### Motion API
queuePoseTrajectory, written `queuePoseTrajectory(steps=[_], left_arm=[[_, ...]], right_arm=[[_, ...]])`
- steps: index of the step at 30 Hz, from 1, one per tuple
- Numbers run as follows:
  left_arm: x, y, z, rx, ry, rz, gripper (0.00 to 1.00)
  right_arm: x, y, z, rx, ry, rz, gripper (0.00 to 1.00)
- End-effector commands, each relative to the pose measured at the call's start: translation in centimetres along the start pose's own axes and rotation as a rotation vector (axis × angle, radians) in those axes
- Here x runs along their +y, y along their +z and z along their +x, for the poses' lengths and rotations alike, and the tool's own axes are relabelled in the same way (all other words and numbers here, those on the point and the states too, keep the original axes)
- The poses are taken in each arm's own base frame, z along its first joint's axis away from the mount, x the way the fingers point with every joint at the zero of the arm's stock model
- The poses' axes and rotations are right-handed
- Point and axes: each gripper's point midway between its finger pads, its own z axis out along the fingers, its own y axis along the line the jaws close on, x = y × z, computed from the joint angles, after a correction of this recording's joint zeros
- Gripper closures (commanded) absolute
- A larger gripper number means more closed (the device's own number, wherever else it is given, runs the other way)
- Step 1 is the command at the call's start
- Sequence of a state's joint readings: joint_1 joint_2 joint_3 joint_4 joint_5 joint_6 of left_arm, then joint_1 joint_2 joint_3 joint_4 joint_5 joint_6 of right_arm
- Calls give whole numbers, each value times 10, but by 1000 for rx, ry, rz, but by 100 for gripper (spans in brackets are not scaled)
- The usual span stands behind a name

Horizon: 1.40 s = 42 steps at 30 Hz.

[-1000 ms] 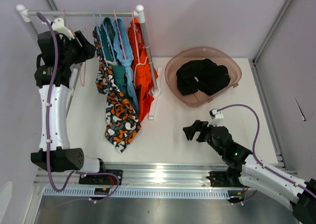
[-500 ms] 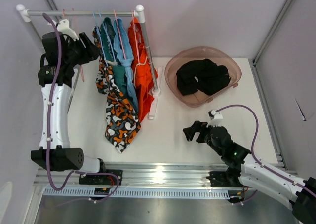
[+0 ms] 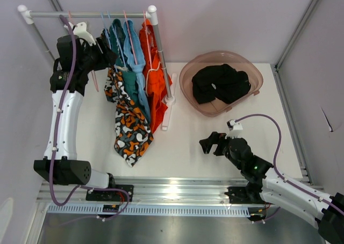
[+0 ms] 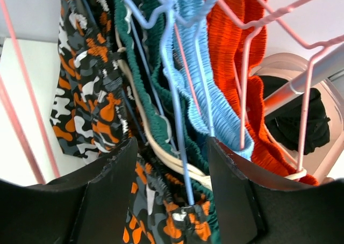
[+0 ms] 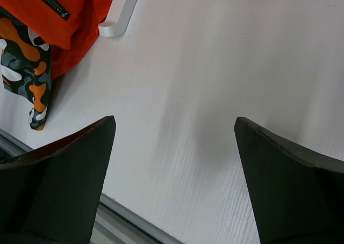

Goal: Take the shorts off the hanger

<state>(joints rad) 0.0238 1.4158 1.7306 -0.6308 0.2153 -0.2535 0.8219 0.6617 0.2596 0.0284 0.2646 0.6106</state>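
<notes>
Several shorts hang on wire hangers from the rack rod (image 3: 86, 14): black patterned with orange and white (image 3: 129, 126), teal (image 3: 129, 81), light blue (image 3: 134, 45) and bright orange (image 3: 156, 88). Black shorts (image 3: 220, 83) lie in the brown bowl (image 3: 188, 74). My left gripper (image 3: 107, 55) is up at the rack, open, its jaws either side of the patterned shorts' waistband (image 4: 177, 222), a blue hanger wire (image 4: 183, 169) and a white drawstring (image 4: 172, 160). My right gripper (image 3: 207, 143) hovers open over bare table with nothing between its fingers (image 5: 70, 163).
An empty pink hanger (image 3: 92, 77) hangs left of the shorts. The rack's white post (image 3: 161, 56) and foot (image 3: 167, 112) stand between the clothes and the bowl. Walls close in on the left, back and right. A metal rail (image 3: 172, 187) runs along the near edge.
My left gripper has moved right along the rod, from beside the pink hanger into the hanging shorts. The right arm has not moved.
</notes>
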Motion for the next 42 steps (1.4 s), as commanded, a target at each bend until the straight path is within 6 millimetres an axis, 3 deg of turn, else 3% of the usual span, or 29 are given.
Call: queuePoseTrajectory(steps=[1, 4, 13, 16, 19, 20, 23, 30, 31, 33, 34, 36, 37, 39, 40, 41, 42], left_arm=[[-6, -1, -21, -74, 22, 0, 40], [-13, 2, -21, -67, 35, -11, 41], [10, 18, -24, -96, 17, -166, 50], [14, 24, -24, -91, 22, -202, 55], [15, 27, -27, -93, 24, -216, 69], [16, 26, -27, -88, 25, -222, 83], [14, 16, -40, -115, 36, -231, 100], [4, -15, -63, -138, 94, -220, 100], [-1, -29, -76, -162, 100, -213, 100], [-8, -43, -88, -194, 100, -201, 100], [-10, -51, -94, -208, 95, -197, 100], [-16, -66, -103, -236, 90, -186, 100], [-18, -72, -103, -234, 85, -182, 100], [-22, -86, -105, -258, 82, -166, 100], [-22, -90, -104, -259, 81, -165, 100], [-19, -87, -95, -236, 81, -174, 100], [-19, -97, -96, -252, 83, -177, 100]], right_arm=[[4, 1, -9, -42, 20, -13, 0], [4, 1, -9, -41, 21, -12, 1], [5, 2, -9, -36, 23, -19, 1], [4, 2, -8, -35, 25, -18, 1], [4, 2, -9, -36, 26, -21, 1], [4, 2, -9, -35, 27, -19, 0], [3, 3, -7, -29, 23, -17, 1], [21, 2, -20, -45, -21, -59, 2], [34, 0, -38, -80, -43, -78, 2], [55, -1, -49, -84, -81, -112, 1], [83, -6, -72, -117, -99, -169, 1], [115, -9, -90, -128, -135, -228, 1], [146, -12, -114, -159, -143, -269, 1], [191, -20, -122, -166, -224, -348, 1], [206, -10, -117, -150, -262, -337, 0], [240, -21, -147, -210, -272, -387, 1], [265, -27, -144, -202, -293, -432, 1]])
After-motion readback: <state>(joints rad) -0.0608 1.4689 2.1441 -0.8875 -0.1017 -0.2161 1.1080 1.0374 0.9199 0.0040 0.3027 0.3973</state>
